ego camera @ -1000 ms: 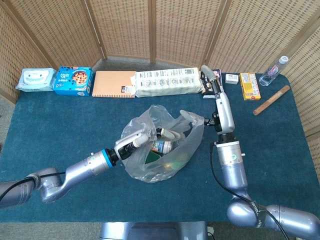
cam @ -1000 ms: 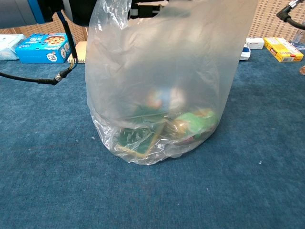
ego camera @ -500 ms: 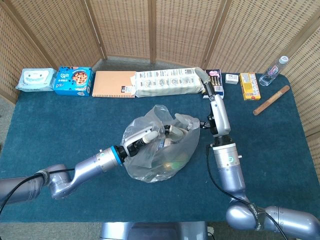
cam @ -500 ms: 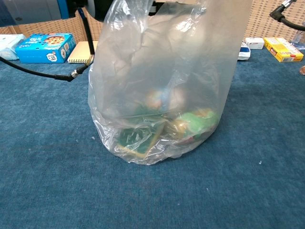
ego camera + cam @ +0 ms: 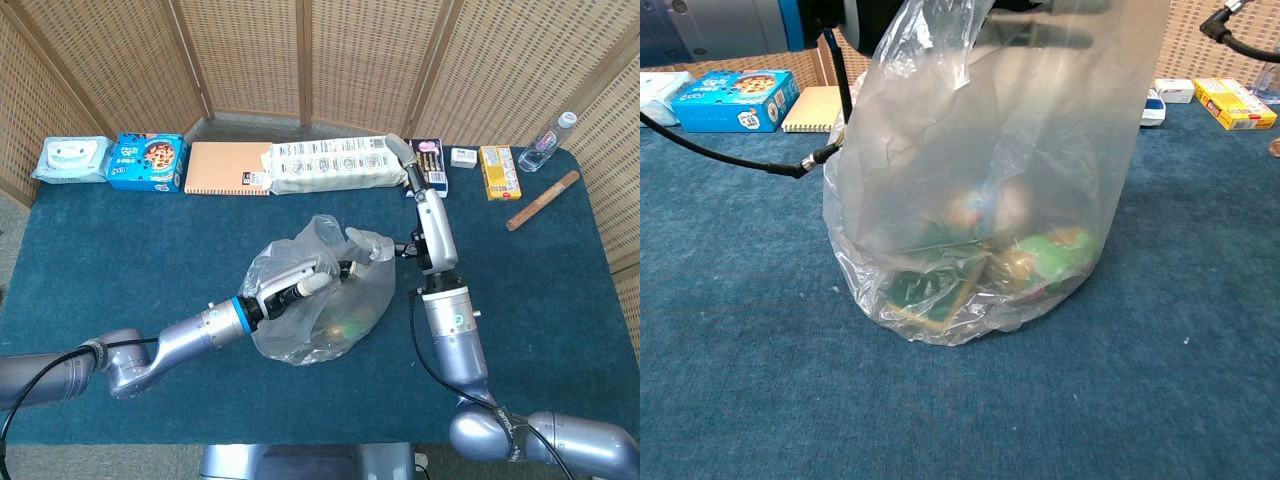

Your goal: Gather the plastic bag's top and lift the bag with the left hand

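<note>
Clear, crinkled plastic fills the chest view: the plastic bag (image 5: 990, 180) stands on the blue tabletop (image 5: 740, 380), its base resting on the cloth and its top drawn upward out of frame. Through the thin film, blurred green and pale packages show at the bottom. From the head view, the plastic bag (image 5: 330, 300) sits near the middle of the tabletop (image 5: 120, 240), between the two arms, with its upper edge bunched into a loose, wrinkled peak.

The left robot hand (image 5: 295, 285) reaches in from the lower left, its fingers (image 5: 318, 284) curled into the gathered film at the bag's mouth; how firm the hold is cannot be told. The right robot hand (image 5: 402, 152) lies well behind the bag near the far edge, and it is open.

Along the far edge, left to right: a pack of wipes (image 5: 70, 158), a blue box (image 5: 147, 162), an orange notebook (image 5: 228, 168), a long white package (image 5: 335, 164), a yellow box (image 5: 498, 171), a water bottle (image 5: 548, 142) and a wooden stick (image 5: 543, 200).
</note>
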### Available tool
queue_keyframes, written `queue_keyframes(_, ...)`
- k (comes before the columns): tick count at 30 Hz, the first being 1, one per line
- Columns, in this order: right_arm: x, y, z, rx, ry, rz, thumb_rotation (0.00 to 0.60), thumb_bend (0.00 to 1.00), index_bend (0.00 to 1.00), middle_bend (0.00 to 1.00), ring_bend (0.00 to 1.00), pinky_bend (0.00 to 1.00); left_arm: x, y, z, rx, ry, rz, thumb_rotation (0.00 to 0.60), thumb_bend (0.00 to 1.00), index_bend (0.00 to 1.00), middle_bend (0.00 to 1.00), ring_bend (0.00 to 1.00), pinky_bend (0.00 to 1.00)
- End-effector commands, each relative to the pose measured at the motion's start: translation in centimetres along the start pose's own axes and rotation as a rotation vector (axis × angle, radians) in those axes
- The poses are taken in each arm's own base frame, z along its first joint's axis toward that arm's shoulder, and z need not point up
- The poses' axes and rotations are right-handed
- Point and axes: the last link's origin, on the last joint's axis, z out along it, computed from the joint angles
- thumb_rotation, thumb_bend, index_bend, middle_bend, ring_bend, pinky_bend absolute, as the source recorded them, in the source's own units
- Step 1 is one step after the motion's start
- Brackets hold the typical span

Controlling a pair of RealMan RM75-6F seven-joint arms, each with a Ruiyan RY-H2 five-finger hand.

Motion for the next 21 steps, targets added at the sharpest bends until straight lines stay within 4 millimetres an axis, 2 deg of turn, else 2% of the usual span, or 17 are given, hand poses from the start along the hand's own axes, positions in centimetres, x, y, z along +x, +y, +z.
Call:
queue_keyframes(1,-0.2,-0.2,-0.3,0.004,-0.007,0.000,0.600,0.02,0.04,0.06,0.01,0.05,-0.1,0.1,0.4,-0.005,0.000,-0.001,0.000,0.14,0.23,0.17,0.10,0.10)
queue_keyframes(9,-0.7,-0.2,-0.9,0.000,-0.016,-0.002,0.600,0.02,0.04,0.06,0.01,0.05,-0.8,-0.1,1.1,0.006,-0.021,-0.003,0.000,0.14,0.23,0.17,0.10,0.10)
queue_keyframes(21,-2.0,0.2,0.7,-0.022,-0.033,-0.029,0.600,0.02,0.04,0.06,0.01,0.05,-1.3,-0.2,1.8,0.021,-0.045,0.015,0.000,0.14,0.24,0.17,0.10,0.10)
